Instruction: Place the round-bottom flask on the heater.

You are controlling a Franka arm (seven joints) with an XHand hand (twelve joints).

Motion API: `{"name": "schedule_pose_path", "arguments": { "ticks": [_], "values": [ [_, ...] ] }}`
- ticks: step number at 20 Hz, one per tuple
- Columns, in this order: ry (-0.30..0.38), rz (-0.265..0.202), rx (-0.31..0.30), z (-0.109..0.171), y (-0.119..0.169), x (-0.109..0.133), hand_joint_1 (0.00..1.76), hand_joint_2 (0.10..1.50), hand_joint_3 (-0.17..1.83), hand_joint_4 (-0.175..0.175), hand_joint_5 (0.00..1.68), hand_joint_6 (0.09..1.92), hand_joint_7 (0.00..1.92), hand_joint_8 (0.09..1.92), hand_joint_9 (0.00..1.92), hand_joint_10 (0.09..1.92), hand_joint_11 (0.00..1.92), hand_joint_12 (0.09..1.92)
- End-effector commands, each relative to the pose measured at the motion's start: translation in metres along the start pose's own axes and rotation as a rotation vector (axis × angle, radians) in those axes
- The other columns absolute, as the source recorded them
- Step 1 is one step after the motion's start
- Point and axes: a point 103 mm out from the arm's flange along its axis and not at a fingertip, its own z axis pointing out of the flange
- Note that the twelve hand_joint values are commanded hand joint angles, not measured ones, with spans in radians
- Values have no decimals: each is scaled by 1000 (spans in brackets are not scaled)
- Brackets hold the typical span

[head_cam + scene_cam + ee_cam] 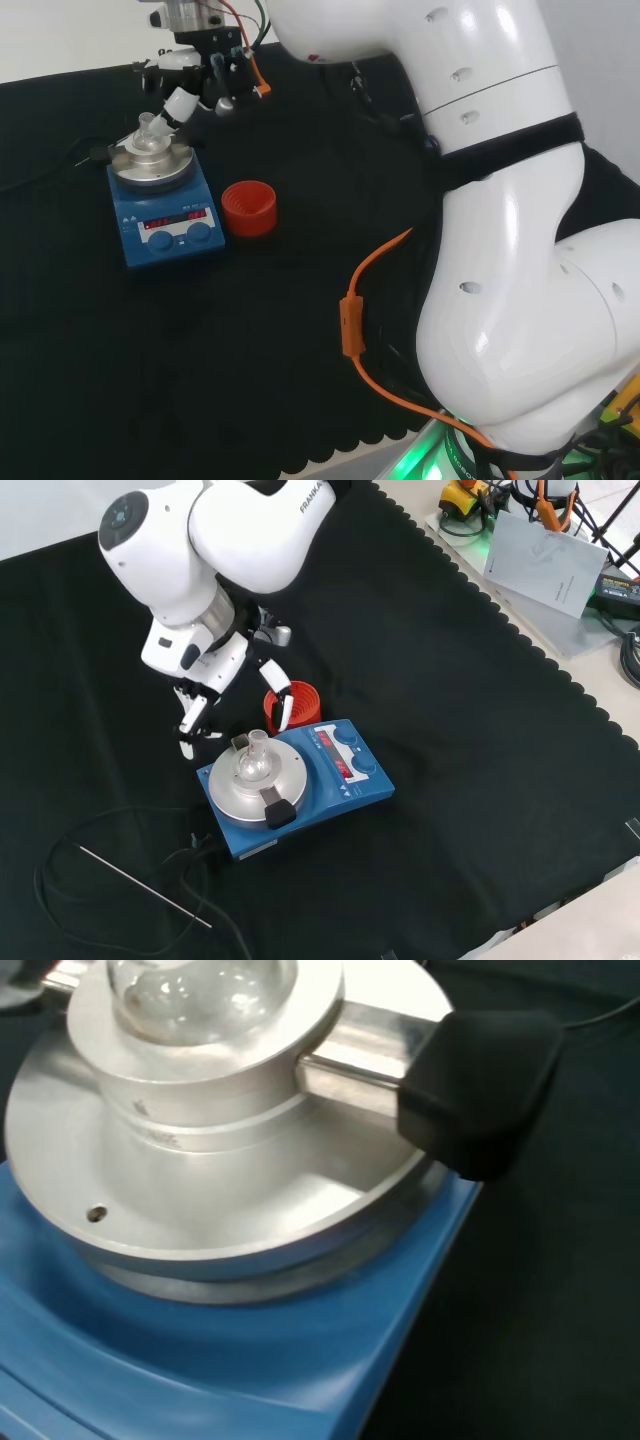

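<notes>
- Flask (251,765) sits in the heater (290,792) block's well, neck up.
- Hand (200,705) hovers at its eleven o'clock, front view, fingers spread, holding nothing.
- You should lift straight up, sparing the neck.

Flask (200,995) cut off by wrist view's edge, neck out of frame; only the bulb seen, seated in the heater (230,1190), itself cropped on several sides. Hand (205,75) partly cut by head view's upper edge. In front view, part of the red stand (300,702) hidden behind a finger (281,710) and the heater. Display digits too small to read
</notes>
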Motion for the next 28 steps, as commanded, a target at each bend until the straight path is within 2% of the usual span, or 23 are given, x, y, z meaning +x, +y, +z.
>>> {"name": "schedule_pose_path", "arguments": {
  "ticks": [1,14,19,20,21,28],
  "values": [
    [-15,22,-3,-8,-8,-5,622,338,823,-129,119,744,796,1127,987,920,1271,1317],
    [-3,15,-31,-23,-23,-6,626,352,820,-128,132,732,798,1120,996,919,1262,1322],
    [11,8,-63,-42,-44,-14,634,358,820,-129,134,730,799,1118,1001,917,1261,1323],
    [36,9,-145,-44,-50,-18,636,359,820,-129,135,730,800,1118,1002,916,1260,1323],
    [48,9,-167,-44,-53,-20,638,359,820,-129,136,730,800,1118,1003,915,1260,1323],
    [7,23,-103,-50,-55,-13,648,363,818,-131,141,729,807,1115,1014,910,1258,1324]
  ]
}}
